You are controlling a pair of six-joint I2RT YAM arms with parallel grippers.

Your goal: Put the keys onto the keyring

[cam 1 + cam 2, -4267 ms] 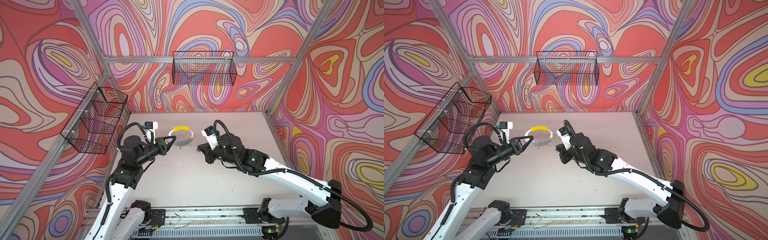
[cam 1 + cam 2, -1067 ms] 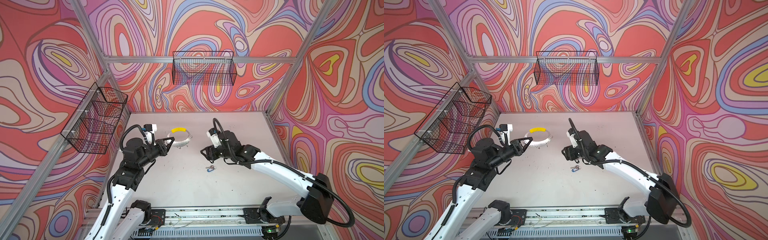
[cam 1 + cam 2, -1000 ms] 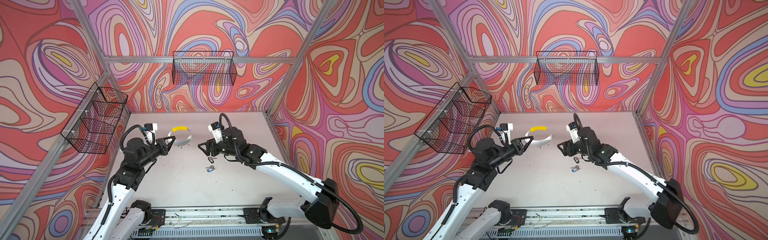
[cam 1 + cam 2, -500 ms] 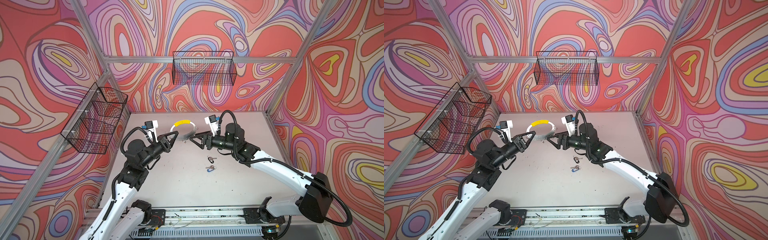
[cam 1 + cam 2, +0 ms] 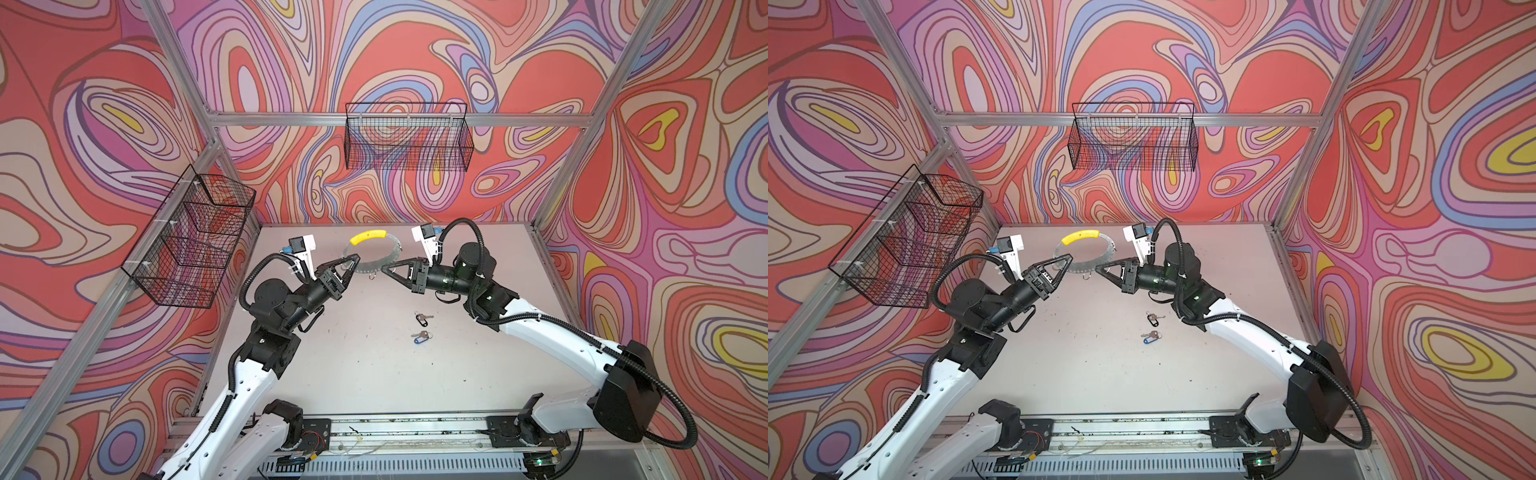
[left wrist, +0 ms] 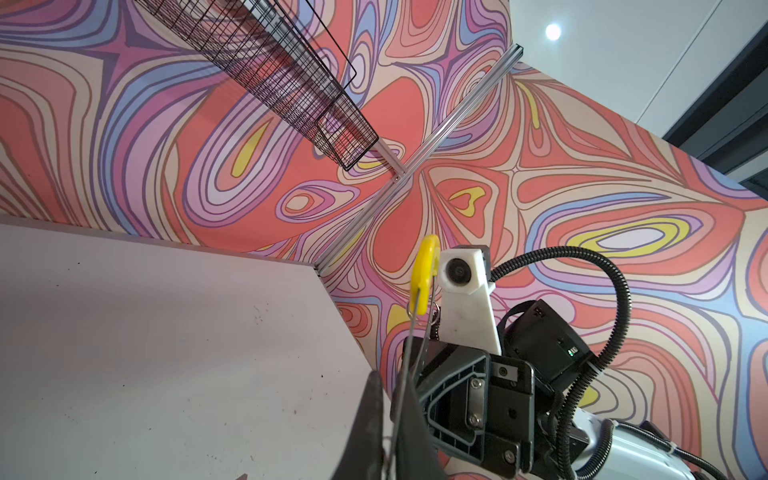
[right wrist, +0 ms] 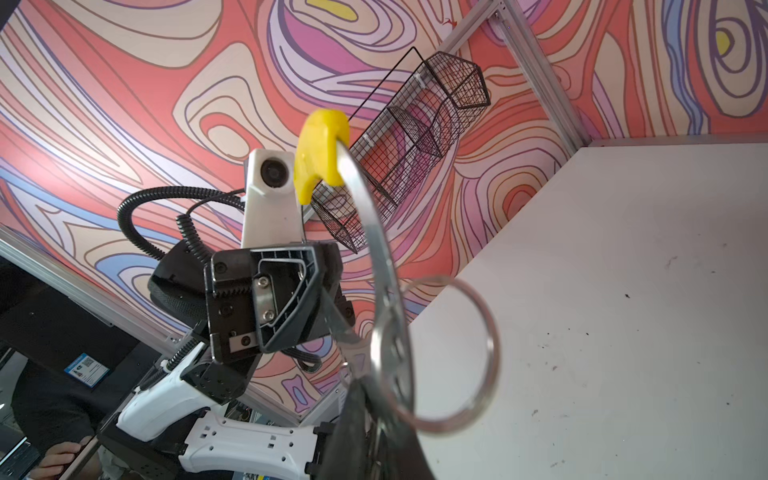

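Both the left gripper (image 5: 356, 261) and right gripper (image 5: 384, 268) clamp opposite rims of the keyring (image 5: 368, 238), seemingly light, stiff, slippery metal

Looking down from high above the near edge of the desk (image 5: 361, 374) in both top views; close along left pincer (image 6: 390, 419) and right pincer (image 7: 370, 419) from the wrists, tilted upward, facing each other; sharing the keyring (image 6: 423, 278) throughout.

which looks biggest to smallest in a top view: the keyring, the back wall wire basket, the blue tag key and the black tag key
1. back wall wire basket
2. keyring, raised nearer the camera, so somewhat flattered
3. blue tag key and black tag key: alike, not ranked
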